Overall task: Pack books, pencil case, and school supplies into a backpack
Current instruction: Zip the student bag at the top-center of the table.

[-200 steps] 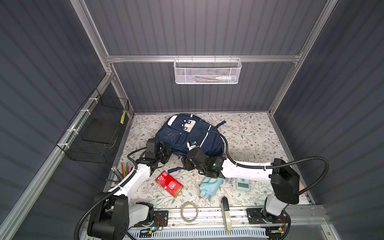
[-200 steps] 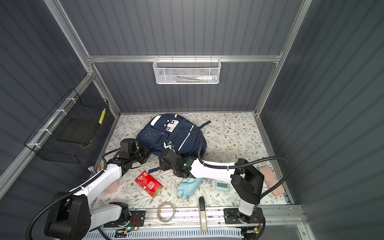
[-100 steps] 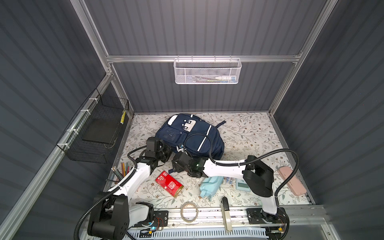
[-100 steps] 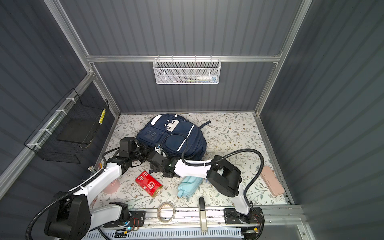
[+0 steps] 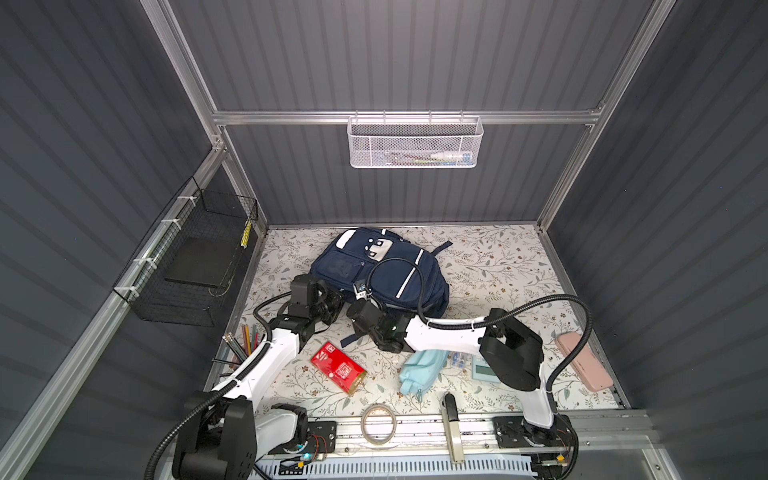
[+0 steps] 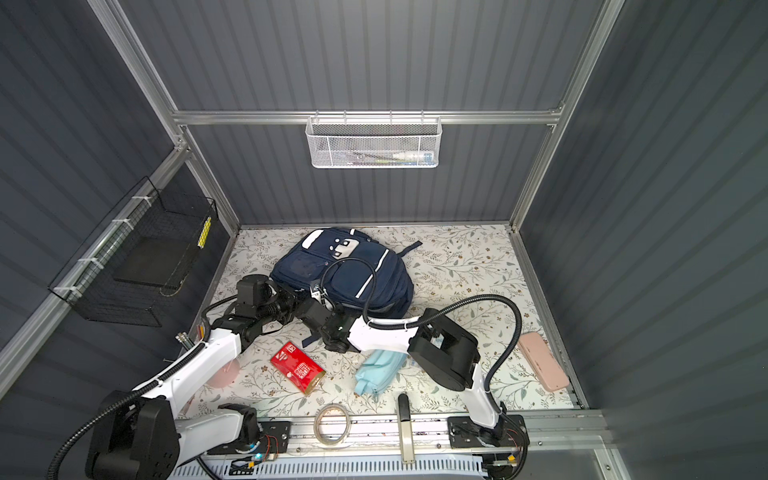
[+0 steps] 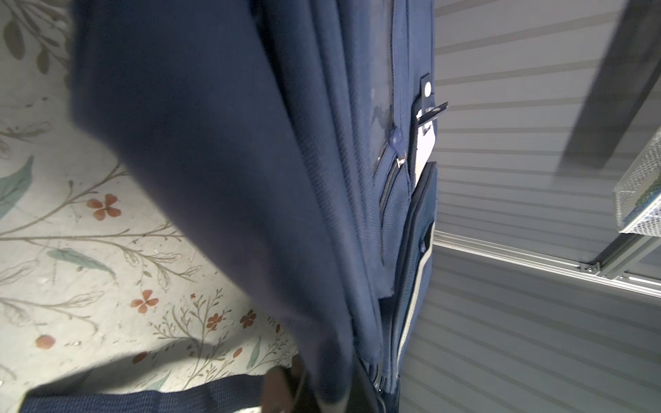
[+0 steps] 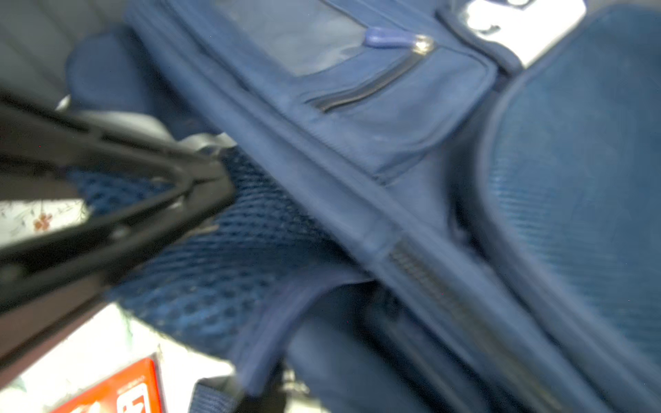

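The navy backpack (image 5: 386,266) lies flat at the back middle in both top views. My left gripper (image 5: 337,305) is shut on the fabric at its near-left edge; navy cloth fills the left wrist view (image 7: 250,178). My right gripper (image 5: 354,311) sits right beside it at the same edge. The right wrist view is blurred, showing mesh (image 8: 250,250), a zip and the left fingers (image 8: 200,178). The red pack (image 5: 338,368), pale-blue pencil case (image 5: 419,370), clear packet (image 5: 457,359) and calculator (image 5: 484,368) lie in front. The books are out of view.
A tape roll (image 5: 378,424) lies at the front rail. A cup of coloured pencils (image 5: 243,345) stands front left, a pink case (image 5: 584,368) front right. A black wire basket (image 5: 195,257) hangs on the left wall, a white one (image 5: 415,143) on the back wall.
My right gripper has moved left along the backpack's near edge, ending beside the left gripper, and its elbow has swung inward. The left arm has stayed put.
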Action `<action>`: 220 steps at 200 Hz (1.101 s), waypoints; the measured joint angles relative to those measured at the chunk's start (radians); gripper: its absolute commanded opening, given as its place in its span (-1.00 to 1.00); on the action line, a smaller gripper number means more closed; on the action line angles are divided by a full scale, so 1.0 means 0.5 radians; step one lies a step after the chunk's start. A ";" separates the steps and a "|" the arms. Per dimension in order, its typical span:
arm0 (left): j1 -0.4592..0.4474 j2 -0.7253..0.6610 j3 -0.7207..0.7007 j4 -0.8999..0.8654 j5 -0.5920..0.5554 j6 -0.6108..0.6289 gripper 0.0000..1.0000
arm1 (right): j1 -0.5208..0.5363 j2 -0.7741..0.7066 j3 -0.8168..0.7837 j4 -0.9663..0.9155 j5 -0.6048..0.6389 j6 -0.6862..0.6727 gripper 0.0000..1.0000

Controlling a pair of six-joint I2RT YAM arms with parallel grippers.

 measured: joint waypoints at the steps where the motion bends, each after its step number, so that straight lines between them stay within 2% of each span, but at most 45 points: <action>1: 0.000 0.000 -0.001 0.000 0.000 0.001 -1.00 | 0.000 -0.003 -0.003 0.000 0.001 0.001 -0.84; 15: -0.008 0.000 -0.014 -0.001 0.014 0.000 -1.00 | -0.001 -0.065 -0.068 -0.006 -0.064 -0.008 -1.00; 105: -0.022 -0.007 -0.033 -0.007 0.020 0.001 -1.00 | -0.098 -0.430 -0.388 -0.156 -0.588 0.159 -1.00; 176: -0.020 -0.007 -0.047 -0.026 -0.007 0.008 -1.00 | -0.142 -0.600 -0.520 -0.378 -0.790 0.218 -1.00; 220: 0.041 -0.007 -0.060 -0.060 0.001 0.043 -1.00 | -0.288 -0.871 -0.803 -0.469 -0.996 0.206 -1.00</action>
